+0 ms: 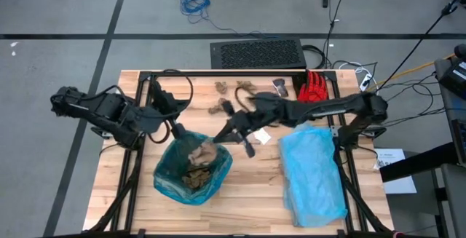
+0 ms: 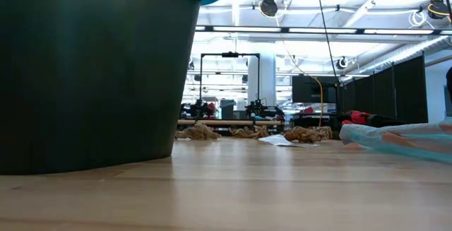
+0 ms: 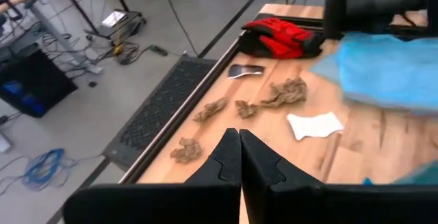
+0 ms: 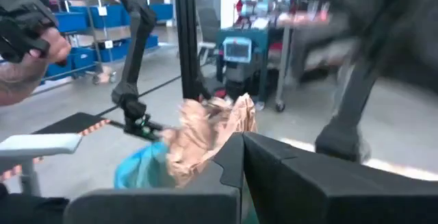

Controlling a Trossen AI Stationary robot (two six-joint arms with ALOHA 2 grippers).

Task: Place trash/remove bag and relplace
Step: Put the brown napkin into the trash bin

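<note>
Dropping the pinched scrap into the teal-green bag [image 1: 166, 185] looks like the step in hand. Right gripper [image 1: 218, 140] reaching in over the bag's rim from the far side, fingers pressed together on a crumpled brown paper scrap [image 4: 209, 133] hanging above the open mouth. Best done by carrying the scrap well inside the rim before letting go, keeping clear of the thin plastic so as not to snag it or drag it off, and releasing low, since crumpled paper may bounce out. Left gripper [image 1: 175, 131] waiting just beside the bag's far-left rim, fingers shut tight with nothing between them; worth keeping out of the right arm's path.

Counted: one teal-green bag, near the table's front edge, holding a heap of brown scraps too tangled to number. Four loose brown scraps [image 3: 186, 148] left near the far edge, judging by the left wrist view. One white scrap [image 3: 313, 125]. One small dark silvery piece [image 3: 245, 71]. One red glove [image 3: 284, 35]. One sky-blue bag [image 1: 313, 172] lying flat to the right.
</note>
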